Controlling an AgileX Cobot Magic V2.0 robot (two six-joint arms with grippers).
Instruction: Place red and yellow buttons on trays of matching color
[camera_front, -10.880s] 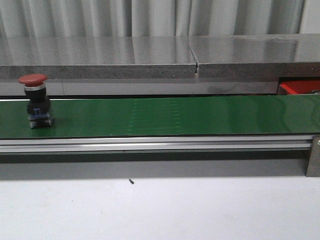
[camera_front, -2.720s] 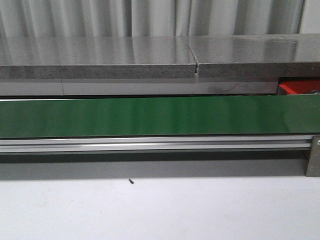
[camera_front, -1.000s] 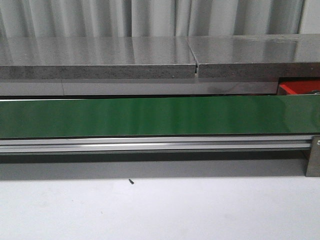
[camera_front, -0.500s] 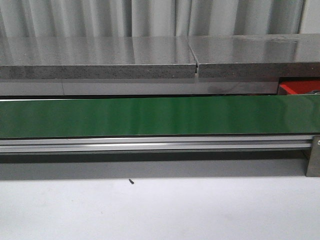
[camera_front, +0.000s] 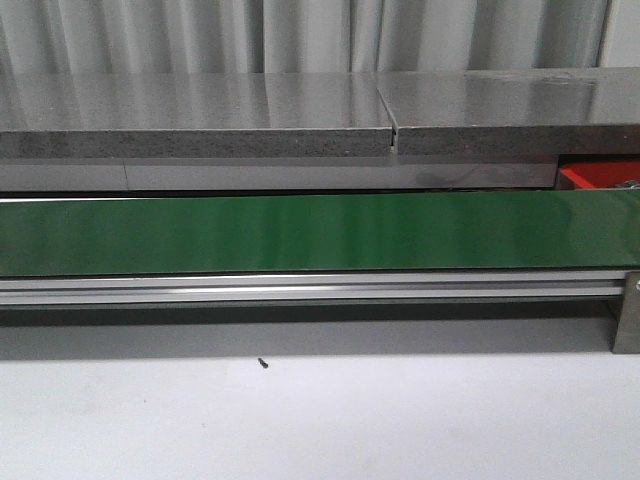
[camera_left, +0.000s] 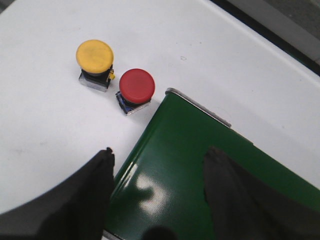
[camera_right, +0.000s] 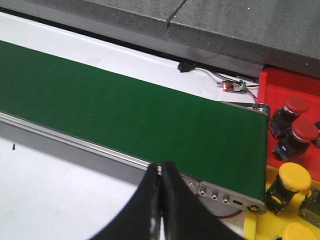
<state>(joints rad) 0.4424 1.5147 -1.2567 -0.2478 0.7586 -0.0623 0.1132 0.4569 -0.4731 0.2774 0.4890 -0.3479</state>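
One corner of the red tray (camera_front: 598, 174) shows at the front view's right edge, behind the bare green belt (camera_front: 300, 233). The left gripper (camera_left: 157, 165), fingers spread, hovers over the belt's end beside a yellow button (camera_left: 95, 56) and a red button (camera_left: 136, 86) standing on the white table (camera_left: 40, 120). The right gripper (camera_right: 161, 187), fingers pressed together, hangs above the belt; red buttons (camera_right: 295, 106) sit in the red tray, yellow buttons (camera_right: 294, 177) in the yellow tray (camera_right: 270, 172).
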